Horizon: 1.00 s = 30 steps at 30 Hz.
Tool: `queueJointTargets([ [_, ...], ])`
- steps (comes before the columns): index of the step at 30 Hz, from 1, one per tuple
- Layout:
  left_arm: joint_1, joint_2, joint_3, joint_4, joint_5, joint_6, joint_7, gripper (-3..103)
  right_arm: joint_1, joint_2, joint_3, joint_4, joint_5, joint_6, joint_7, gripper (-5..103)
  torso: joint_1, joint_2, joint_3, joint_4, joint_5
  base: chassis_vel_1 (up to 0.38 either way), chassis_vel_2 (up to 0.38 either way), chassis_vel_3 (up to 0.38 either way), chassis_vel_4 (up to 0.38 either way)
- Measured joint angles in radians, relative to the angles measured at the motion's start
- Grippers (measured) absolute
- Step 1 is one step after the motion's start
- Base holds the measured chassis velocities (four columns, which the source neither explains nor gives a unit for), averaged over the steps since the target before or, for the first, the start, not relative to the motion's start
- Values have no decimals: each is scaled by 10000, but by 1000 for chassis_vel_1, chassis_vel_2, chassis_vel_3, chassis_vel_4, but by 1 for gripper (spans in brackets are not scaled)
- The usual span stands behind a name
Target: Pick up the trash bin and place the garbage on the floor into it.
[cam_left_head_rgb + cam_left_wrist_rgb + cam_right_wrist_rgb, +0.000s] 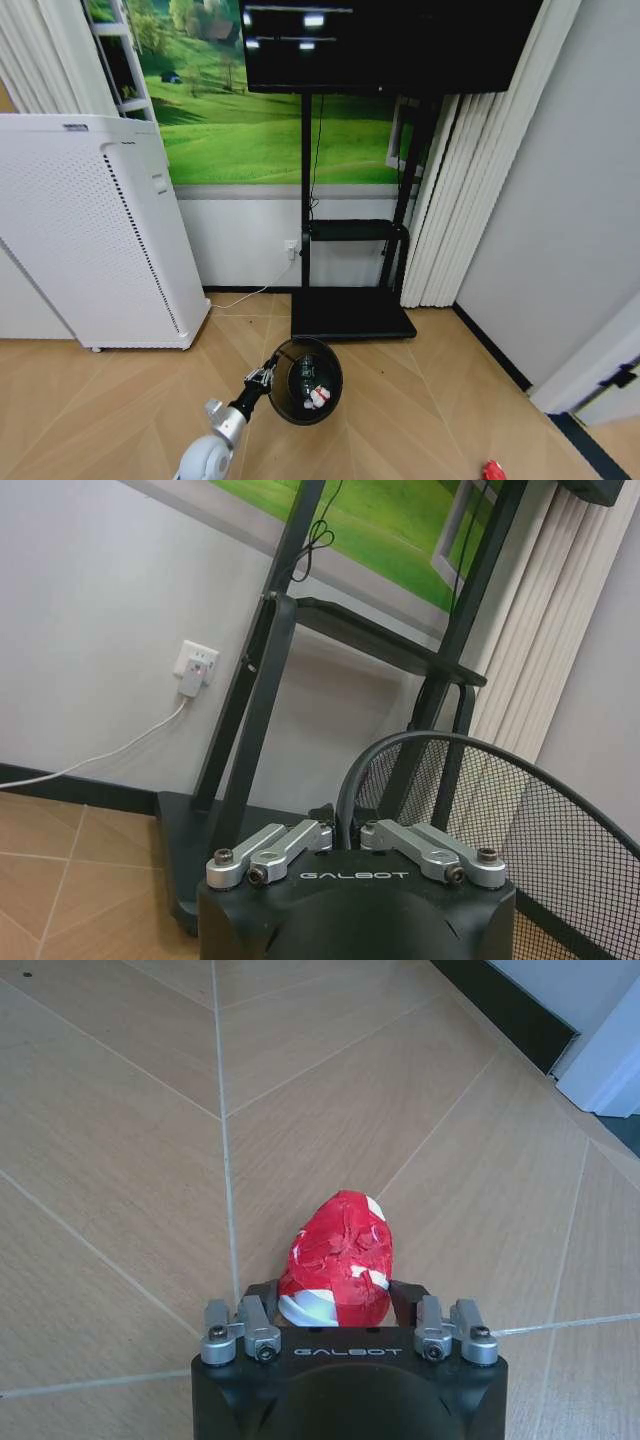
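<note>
The floor (420,400) is light tan wood, laid in slanted strips that meet in a zigzag. At the back of the room is a white wall with a big picture of green hills (250,130) on it. A black TV stand (350,310) sits on the floor by that wall, with a dark screen (390,40) at its top and a small shelf halfway up. A wall plug (195,665) with a white cord (100,755) is beside the stand. A tall white machine with tiny holes (90,230) stands on the left. Pale curtains (470,190) hang on the right, next to a grey wall with a dark strip along its bottom. The left tool (262,378) reaches out over the floor in front of the stand. Its fingers (285,845) are pressed together on the rim of the trash bin (306,381), and the black wire bin hangs out past them with its mouth facing up. Small red and white bits lie in the bottom of the bin. The right tool (348,1310) is low, close over the floor near the dark strip and a white door frame (610,1060). Its fingers are closing around the red-and-white wrapper (340,1260), which sticks out in front of them. A red bit (493,470) shows at the bottom of the head view, on the right.
</note>
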<state>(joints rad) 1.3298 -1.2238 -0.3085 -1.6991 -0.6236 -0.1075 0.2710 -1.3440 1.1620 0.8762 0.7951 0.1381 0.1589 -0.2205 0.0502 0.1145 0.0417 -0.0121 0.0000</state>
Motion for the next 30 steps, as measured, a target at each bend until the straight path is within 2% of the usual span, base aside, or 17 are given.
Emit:
queueJointTargets([
  [2,2,-1,-20,1,-12,-9,-2,7,-1,-31,4,-5,6,0,-46,51,0,0,0,1,0,0,0,0,0],
  [4,4,-1,-24,5,-16,-15,-2,7,-9,-43,8,-15,18,0,-58,51,0,0,0,1,0,0,0,0,0],
  [8,-25,0,-19,58,-17,-31,-11,7,-201,-58,39,212,273,30,-88,37,0,0,0,0,1,0,0,0,0],
  [10,-47,0,-11,65,-18,-32,-18,7,-273,-59,40,331,412,87,-103,36,0,0,0,0,0,0,0,0,0],
  [13,-92,-1,15,73,-18,-33,-29,7,-463,-44,58,691,763,233,-159,36,1,0,0,-1,0,0,0,0,0],
  [16,-172,-1,78,110,-17,-34,-42,7,-877,73,159,1495,1349,801,-432,36,0,0,0,1,2,0,0,0,0],
  [19,-233,15,114,171,-12,-30,-46,7,-1080,129,212,1893,1570,1033,-575,36,0,0,0,1,0,0,0,0,0],
  [22,-459,33,301,537,153,-47,-38,7,-1573,311,239,3163,1957,2751,-605,36,0,0,0,-2,3,0,0,0,0],
  [27,-464,-97,413,790,545,-116,15,7,-2188,381,127,4853,2556,2986,-707,35,0,0,0,4,-2,0,0,0,0],
  [28,-601,-186,523,960,729,-131,24,7,-2579,467,103,5709,2754,2989,-912,35,0,0,0,6,-1,0,0,0,0],
  [30,-697,-248,583,1050,837,-142,22,7,-2844,503,58,6208,2850,2988,-1098,35,0,0,0,-2,-3,0,0,0,0],
])
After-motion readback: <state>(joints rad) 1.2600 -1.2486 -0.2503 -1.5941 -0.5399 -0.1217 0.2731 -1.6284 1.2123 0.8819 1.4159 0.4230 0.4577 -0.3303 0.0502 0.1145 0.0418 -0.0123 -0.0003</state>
